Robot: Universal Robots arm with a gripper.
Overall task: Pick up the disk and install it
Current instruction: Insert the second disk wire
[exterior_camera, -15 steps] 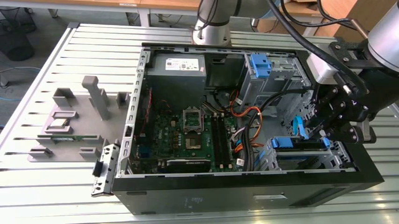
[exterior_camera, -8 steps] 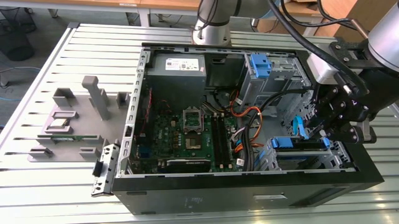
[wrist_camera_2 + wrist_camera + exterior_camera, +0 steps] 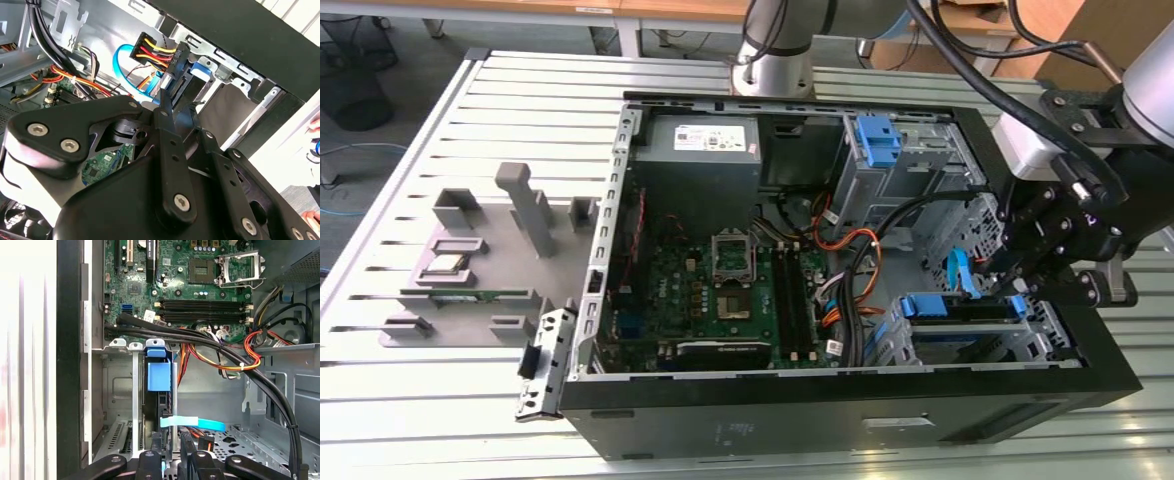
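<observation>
Outwardly, in the exterior view: places the black linkage gripper (image 3: 1014, 285) at the open black computer case's (image 3: 854, 420) corner on the exterior view's right, directly above the grey metal drive cage (image 3: 1047, 330). Finds the black hard disk in its blue plastic bracket (image 3: 961, 308) standing on edge in that cage, just beneath the gripper, long axis across the cage. Counts one disk, one gripper, and one further blue bracket (image 3: 877, 140) well apart in the far bay.

Next, in the second wrist view: sets the gripper (image 3: 167, 92) close beside a bundle of red, yellow and black power wires (image 3: 150, 50), with the disk's blue bracket (image 3: 201, 70) just beyond.

Lastly, in the first wrist view: lines the disk (image 3: 161, 400) straight ahead of the gripper (image 3: 167, 462), long axis pointing toward the green motherboard (image 3: 180, 280). Finds the gripper part open.
</observation>
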